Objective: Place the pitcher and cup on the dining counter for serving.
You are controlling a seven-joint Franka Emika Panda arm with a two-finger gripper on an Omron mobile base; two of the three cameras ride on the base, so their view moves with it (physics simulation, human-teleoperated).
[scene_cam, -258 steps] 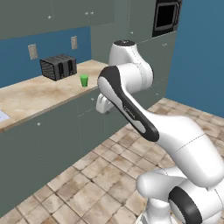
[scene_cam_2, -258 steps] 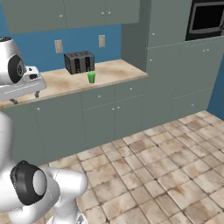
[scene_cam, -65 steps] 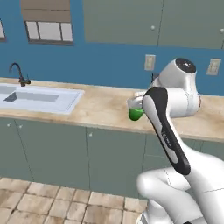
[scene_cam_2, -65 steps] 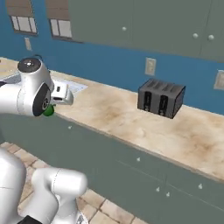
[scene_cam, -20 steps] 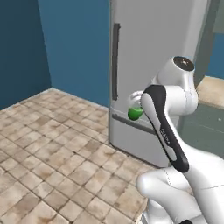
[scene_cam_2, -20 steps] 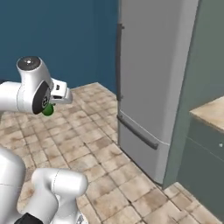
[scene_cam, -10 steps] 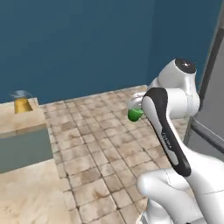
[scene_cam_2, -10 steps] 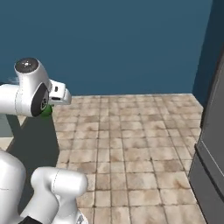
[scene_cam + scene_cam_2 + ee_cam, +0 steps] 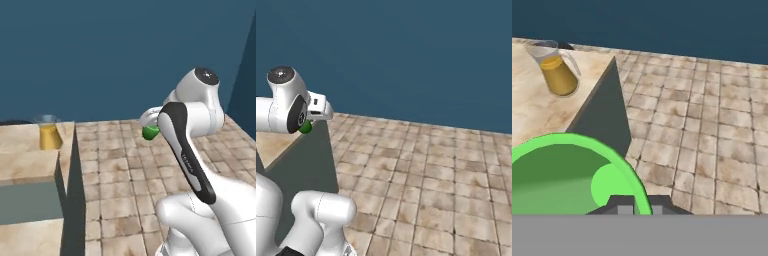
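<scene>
The arm is folded high, its gripper pinching the green cup over the tiled floor (the pitcher stands on the tabletop).

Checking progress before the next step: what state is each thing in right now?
Pitcher: upright on the dining counter, holding yellow-orange liquid.
Cup: held in the gripper, off the counter, looks empty.
Gripper: shut on the cup.
</scene>
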